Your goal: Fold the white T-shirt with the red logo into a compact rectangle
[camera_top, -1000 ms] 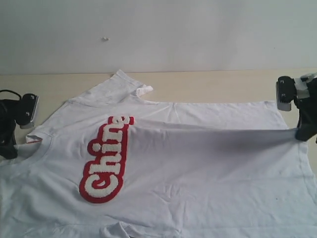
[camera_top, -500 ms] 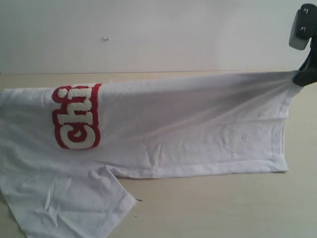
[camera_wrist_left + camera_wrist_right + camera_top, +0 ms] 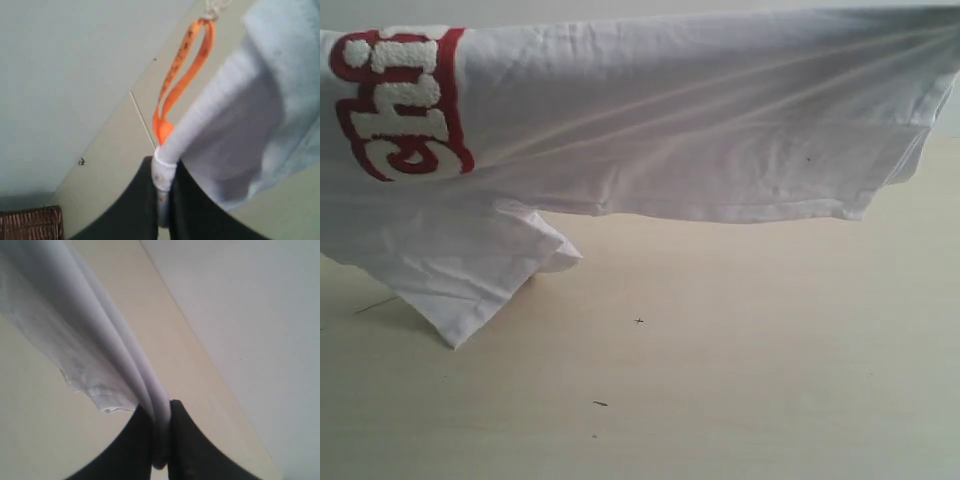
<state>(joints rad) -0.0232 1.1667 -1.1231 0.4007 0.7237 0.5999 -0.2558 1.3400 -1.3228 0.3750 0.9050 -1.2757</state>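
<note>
- The white T-shirt (image 3: 700, 130) is held aloft — left jaws clenched on its collar (image 3: 200, 115), right jaws clenched near its hem (image 3: 100, 400).
- Even tension should be kept for lowering onto the desk (image 3: 720, 350).

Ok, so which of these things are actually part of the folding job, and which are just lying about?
Job: white T-shirt, its red logo, left end effector and right end effector, both clamped on it.
Lying about: woven basket; small dark specks on the table.
</note>
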